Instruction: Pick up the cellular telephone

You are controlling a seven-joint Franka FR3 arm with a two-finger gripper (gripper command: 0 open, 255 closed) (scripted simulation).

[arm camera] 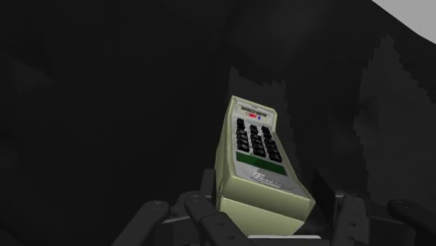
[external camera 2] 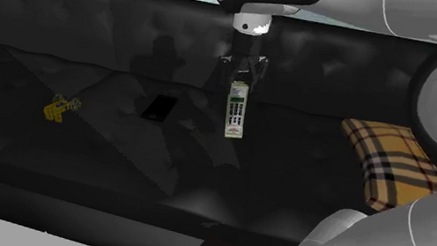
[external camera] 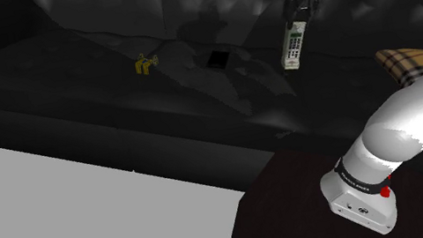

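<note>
**Q:** What is on the black sofa (external camera 2: 62, 23), starting from the second exterior view's left?

**A:** A small yellow object (external camera 2: 59, 107) lies on the seat, well apart from the fingers (external camera 2: 256, 68). Nearer to them, and slightly higher in the view, a dark square patch (external camera 2: 158, 107) shows on the seat.

**Q:** And the fingers themselves?

**A:** They point downward and are closed to a narrow gap, clasping one end of a pale cellular telephone (external camera 2: 236, 111). The telephone hangs directly beneath them with its dark keypad showing. It is in the air in front of the backrest and appears lifted off the seat.

**Q:** Anything beyond that?

**A:** A tan plaid cushion (external camera 2: 389, 161) rests on the seat, on the opposite side of the fingers from the yellow object.
</note>
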